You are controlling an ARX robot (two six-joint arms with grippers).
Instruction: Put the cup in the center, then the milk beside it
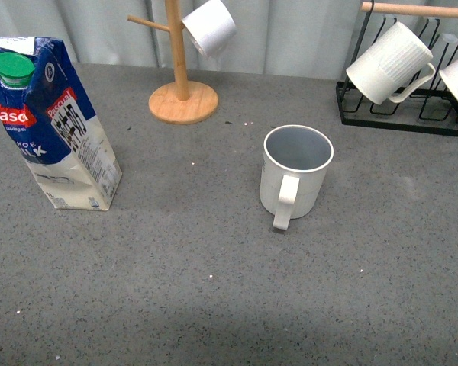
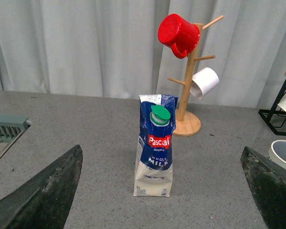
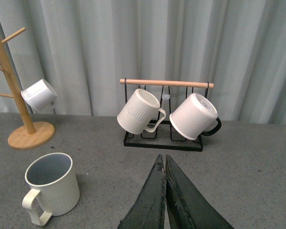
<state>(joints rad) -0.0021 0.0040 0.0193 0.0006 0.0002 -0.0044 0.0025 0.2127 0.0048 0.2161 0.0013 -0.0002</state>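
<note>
Large cream-white mug (image 1: 296, 171), grey-blue inside, upright on grey tabletop (image 1: 214, 305) front-right of wooden mug tree (image 1: 182, 91); probably centred already. Tall blue-and-white milk carton (image 1: 57, 126) well left of tree. Left tool (image 2: 161, 150) spread wide, empty, facing carton, presumably to grasp. Right tool (image 3: 163, 157) pinched together, empty.

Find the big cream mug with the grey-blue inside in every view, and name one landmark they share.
Front view: the cup stands just right of centre, handle toward the camera.
Left wrist view: only part of the cup shows, cut by the picture's edge.
Right wrist view: the cup shows whole, nearer than the wooden mug tree.
Shared landmark: the wooden mug tree, in all three.
</note>
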